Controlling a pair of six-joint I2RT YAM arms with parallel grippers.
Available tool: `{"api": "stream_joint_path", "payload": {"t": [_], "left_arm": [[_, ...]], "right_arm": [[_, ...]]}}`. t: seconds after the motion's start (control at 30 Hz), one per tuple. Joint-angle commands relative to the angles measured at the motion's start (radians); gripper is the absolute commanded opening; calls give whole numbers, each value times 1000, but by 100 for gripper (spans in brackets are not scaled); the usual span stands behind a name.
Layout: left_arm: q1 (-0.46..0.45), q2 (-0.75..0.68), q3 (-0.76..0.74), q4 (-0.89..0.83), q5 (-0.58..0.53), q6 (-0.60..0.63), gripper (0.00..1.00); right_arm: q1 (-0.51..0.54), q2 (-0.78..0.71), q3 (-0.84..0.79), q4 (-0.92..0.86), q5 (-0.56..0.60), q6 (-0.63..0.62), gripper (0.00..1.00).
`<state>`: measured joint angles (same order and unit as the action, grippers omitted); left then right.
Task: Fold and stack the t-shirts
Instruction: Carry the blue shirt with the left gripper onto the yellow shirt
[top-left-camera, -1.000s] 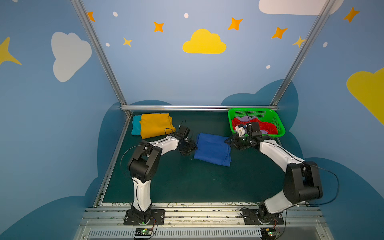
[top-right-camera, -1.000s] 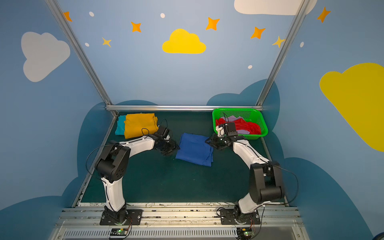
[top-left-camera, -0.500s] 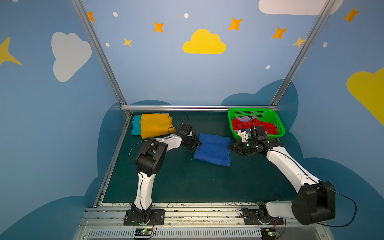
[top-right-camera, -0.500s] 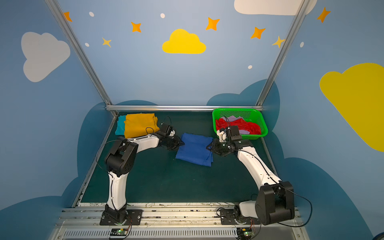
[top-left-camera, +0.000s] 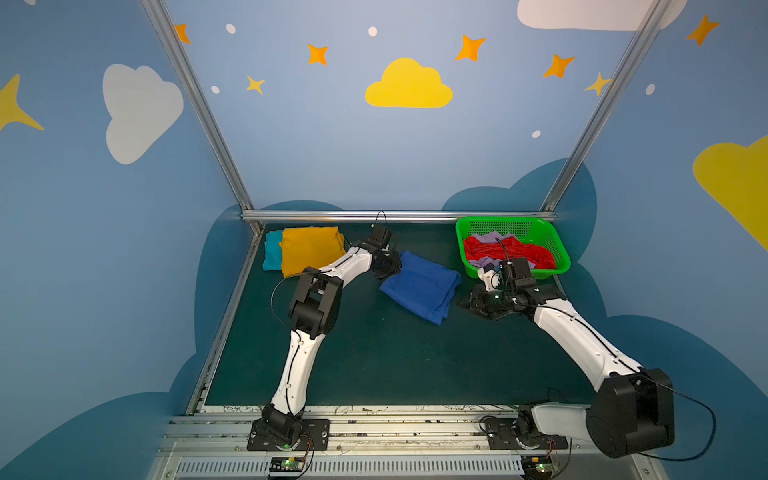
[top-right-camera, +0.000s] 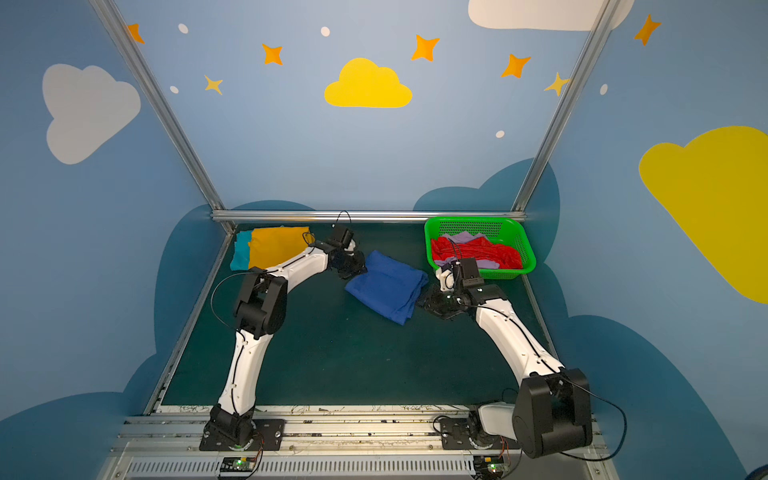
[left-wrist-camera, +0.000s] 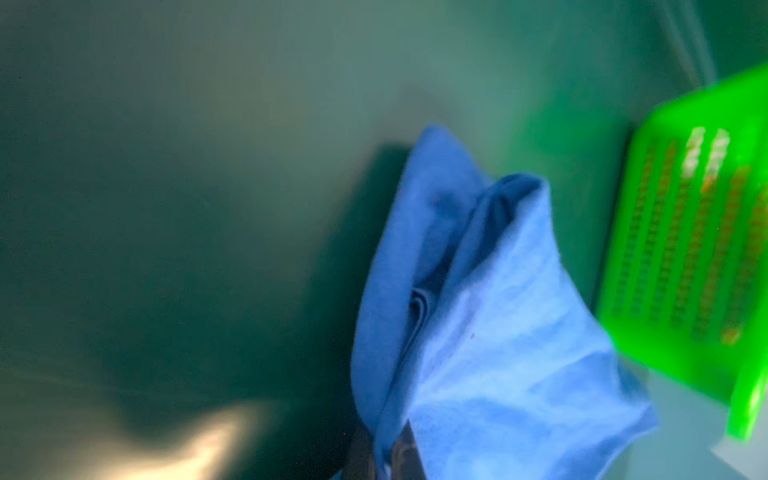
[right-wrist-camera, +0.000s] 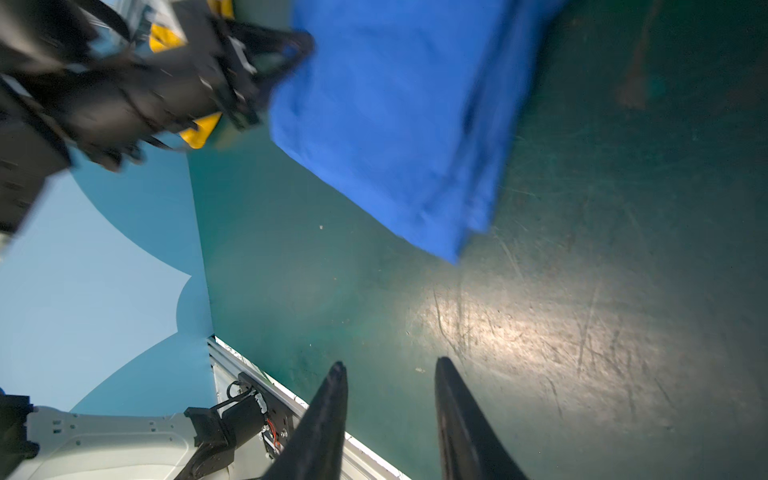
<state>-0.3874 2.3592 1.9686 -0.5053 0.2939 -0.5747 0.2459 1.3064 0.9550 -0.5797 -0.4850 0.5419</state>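
Left fingers (top-left-camera: 390, 268) pinch the folded blue t-shirt (top-left-camera: 419, 286) at its back-left edge, mid tabletop (top-left-camera: 374, 353). Right fingers (right-wrist-camera: 328, 415) sit narrowly apart, empty, near its right edge. Open room reaches the front edge. Five shirts: yellow tee (top-left-camera: 311, 249) atop teal tee (top-left-camera: 272, 251), back-left corner; red tee (top-left-camera: 511, 253) and lilac tee (top-left-camera: 492, 237) in one green basket (top-left-camera: 503, 226), back-right corner.

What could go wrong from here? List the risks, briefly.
The left gripper is shut on one corner of the folded blue t-shirt; pulling may open its layers.
The right gripper is open and empty beside it, so that side could drag.
The left arm passes close to the mustard t-shirt on the teal t-shirt and might disturb them.
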Motion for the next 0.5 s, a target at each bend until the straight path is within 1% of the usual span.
{"api": "stream_joint_path", "payload": {"t": [0.0, 0.13, 0.27, 0.47], "left_arm": [[77, -2, 117, -210, -175, 110, 4], [128, 8, 212, -278, -229, 159, 4], [179, 28, 339, -348, -269, 214, 4], [237, 89, 552, -405, -286, 266, 4]], "right_arm": [[-1, -8, -16, -6, 24, -6, 36], [-1, 24, -21, 17, 8, -1, 36], [6, 52, -37, 47, -6, 8, 35], [12, 100, -58, 98, -13, 21, 34]]}}
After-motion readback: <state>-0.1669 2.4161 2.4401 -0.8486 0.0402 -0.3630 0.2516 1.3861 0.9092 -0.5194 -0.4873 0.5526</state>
